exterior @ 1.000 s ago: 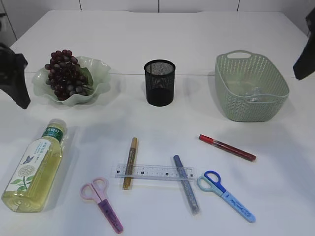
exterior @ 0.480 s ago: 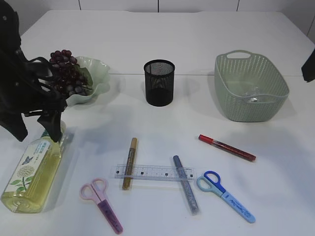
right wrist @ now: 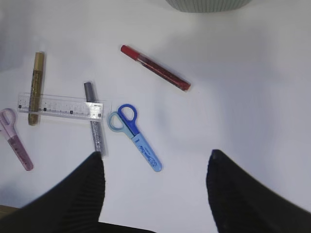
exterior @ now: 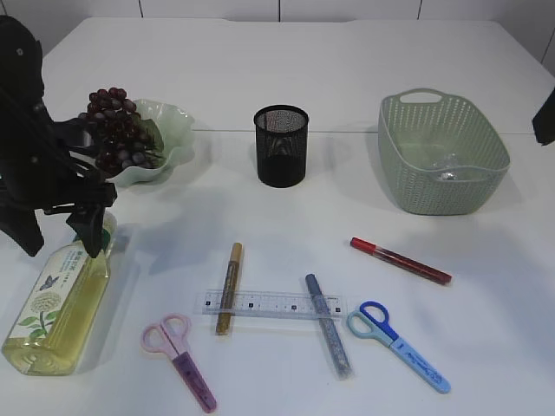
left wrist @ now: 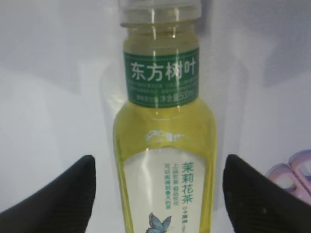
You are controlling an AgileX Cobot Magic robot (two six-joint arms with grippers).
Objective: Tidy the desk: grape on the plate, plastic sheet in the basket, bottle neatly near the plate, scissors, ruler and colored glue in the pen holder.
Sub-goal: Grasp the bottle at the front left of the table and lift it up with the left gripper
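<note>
1. Left wrist view: the left gripper [left wrist: 158, 194] stands wide, its fingers either side of the lying bottle [left wrist: 165, 145], not touching it.
2. The right gripper [right wrist: 155, 194] hangs wide and empty above the surface [right wrist: 243, 97].

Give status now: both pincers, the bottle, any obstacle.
Left pincer open, straddling the lying bottle, no grip. Right pincer open, empty, above the table's right side. Nothing blocks the bottle.

bottle [left wrist: 164, 145] label — 东方树叶, 茉莉花茶
</note>
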